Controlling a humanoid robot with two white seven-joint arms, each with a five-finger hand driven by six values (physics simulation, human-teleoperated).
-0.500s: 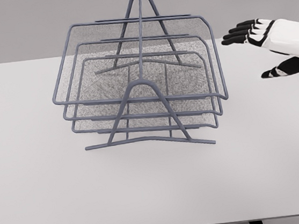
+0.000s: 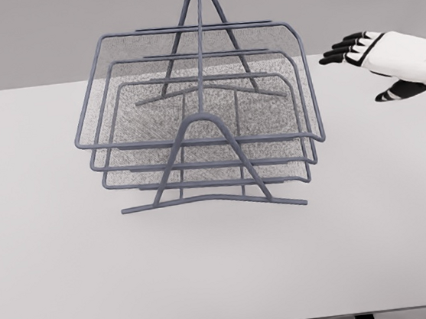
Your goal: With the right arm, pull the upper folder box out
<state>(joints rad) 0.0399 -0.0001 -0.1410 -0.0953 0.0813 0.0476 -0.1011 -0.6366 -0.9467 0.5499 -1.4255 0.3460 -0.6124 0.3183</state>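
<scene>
On the white flat table (image 2: 226, 273), a grey-blue wire rack (image 2: 201, 122) with three stacked mesh trays is standing a little left of the middle, toward the far side. The upper folder box (image 2: 193, 88), the topmost grey mesh tray with a thin metal rim, is sitting fully inside the rack, with its rim lying in line above the two lower trays. Two A-shaped wire frames are holding the trays, one at the near side and one at the far side, and their feet are resting on the table.

At the right edge of the picture the right hand (image 2: 387, 63), white with black fingers (image 2: 337, 53), is hovering above the table's far right part. Its fingers are stretched out and relaxed, pointing left toward the rack, and the thumb is hanging lower; it is holding nothing. The hand is only a little apart from the right rim of the upper tray, with bare table between them. Wide free surface is lying in front of the rack and at its left.
</scene>
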